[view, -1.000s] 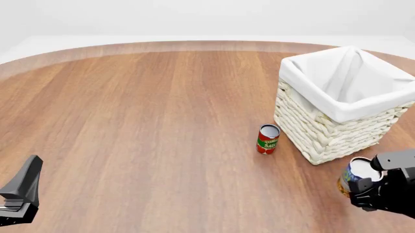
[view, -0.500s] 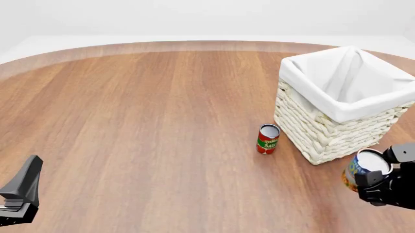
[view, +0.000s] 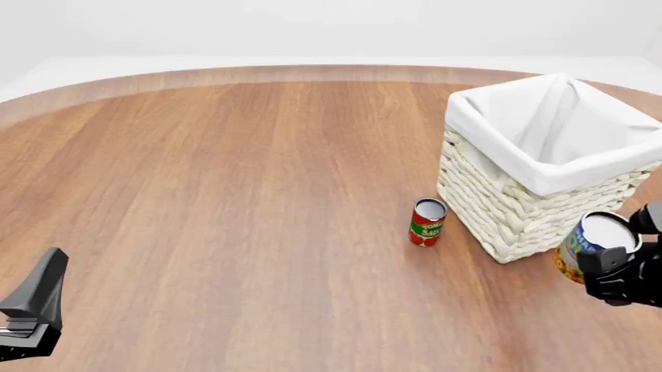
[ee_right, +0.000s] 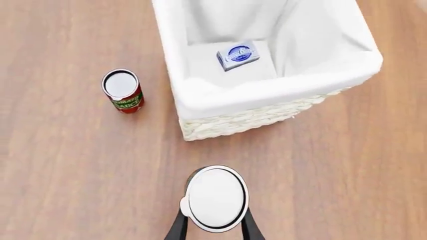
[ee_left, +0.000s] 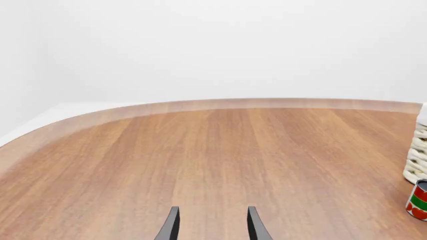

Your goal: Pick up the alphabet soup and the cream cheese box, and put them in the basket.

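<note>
My right gripper point(view: 605, 260) is shut on the alphabet soup point(view: 585, 245), a blue-labelled can with a white top, held in the air beside the near corner of the basket point(view: 522, 213). From the right wrist view the alphabet soup point(ee_right: 215, 198) shows top-on between the fingers, short of the basket point(ee_right: 247, 120). The cream cheese box point(ee_right: 238, 55) lies flat on the white lining inside the basket. My left gripper point(ee_left: 212, 227) is open over bare wood at the near left, its black body point(view: 31, 306) low in the front view.
A red-and-green tomato sauce can point(view: 426, 222) stands upright on the table just left of the basket; it also shows as the tomato sauce can point(ee_right: 122, 90) and the tomato sauce can point(ee_left: 418, 200) in the wrist views. The round wooden table point(view: 228, 186) stretches far to the left.
My right gripper has risen with the alphabet soup and moved right, closer to the basket's near side. The left arm has stayed still.
</note>
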Robot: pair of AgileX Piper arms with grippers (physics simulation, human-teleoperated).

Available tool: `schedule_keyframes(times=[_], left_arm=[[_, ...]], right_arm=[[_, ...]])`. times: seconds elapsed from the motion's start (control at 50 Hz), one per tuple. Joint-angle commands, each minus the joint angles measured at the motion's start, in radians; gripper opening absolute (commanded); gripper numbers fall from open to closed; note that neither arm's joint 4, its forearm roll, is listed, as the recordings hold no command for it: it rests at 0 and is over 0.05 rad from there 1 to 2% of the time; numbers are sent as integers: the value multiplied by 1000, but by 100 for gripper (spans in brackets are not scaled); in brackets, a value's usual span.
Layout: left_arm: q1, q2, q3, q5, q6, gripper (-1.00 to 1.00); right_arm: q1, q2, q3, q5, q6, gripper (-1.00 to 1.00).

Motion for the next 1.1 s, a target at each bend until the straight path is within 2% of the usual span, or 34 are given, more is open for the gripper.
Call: schedule_keyframes(times=[0.02,0.36,0.38,0.4,0.46,0.58,0.64,0.88,0.98,1.1], left_arm=[[0,0,0,0,0,100],[0,0,0,0,0,100],[0,0,0,0,0,100],[0,0,0,0,0,100],[0,0,0,0,0,100],[0,0,0,0,0,100],[0,0,0,0,0,100],[0,0,0,0,0,100],[0,0,0,0,0,100],[0,0,0,0,0,100]], right_arm=[[11,-30,-54,38,24,-100],[11,-30,-54,38,24,-100],[12,-31,-72,54,25,-100],[12,-19,-146,113,30,-100],[16,-26,-115,92,44,-100],[14,2,-200,143,45,-100],[21,-19,-173,139,52,-100],[26,31,-266,158,51,-100],[28,32,-251,134,53,-100],[37,39,-302,166,55,-100]])
